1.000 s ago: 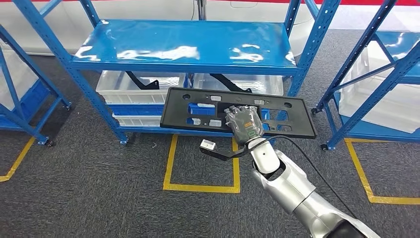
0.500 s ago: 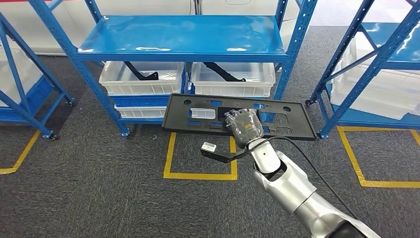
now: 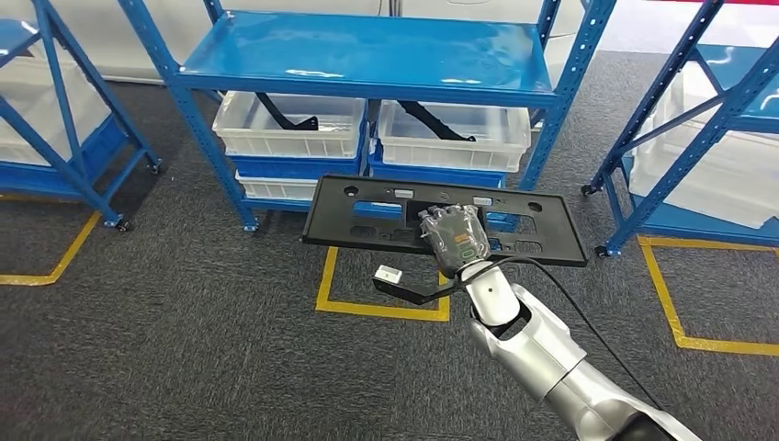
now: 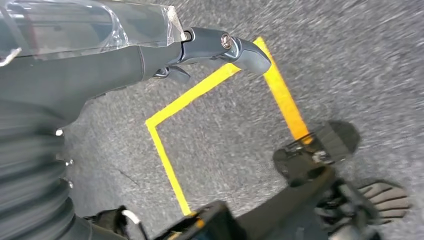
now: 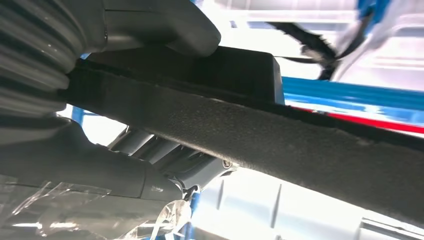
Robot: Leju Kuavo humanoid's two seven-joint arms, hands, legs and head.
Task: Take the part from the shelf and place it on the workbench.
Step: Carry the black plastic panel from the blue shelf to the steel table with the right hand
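Note:
The part is a long flat black plastic panel (image 3: 367, 216) with several cut-outs, held level above the carpet in front of the blue shelf (image 3: 367, 55). My right hand (image 3: 453, 235) grips it near the middle of its near edge. In the right wrist view the panel's rough dark edge (image 5: 280, 135) runs between the thumb (image 5: 165, 25) and the fingers (image 5: 150, 185) clamped on it. My left hand (image 4: 150, 55) hangs over the carpet with its fingers apart, holding nothing.
Two white bins (image 3: 285, 124) (image 3: 455, 136) with black parts sit on the shelf's lower level. More blue racks stand at the left (image 3: 64, 110) and right (image 3: 698, 110). Yellow tape squares (image 3: 381, 308) mark the grey carpet.
The whole view has shifted: the shelf now looks farther off and more to the right, so the camera has moved. The panel stays in my right hand's grip.

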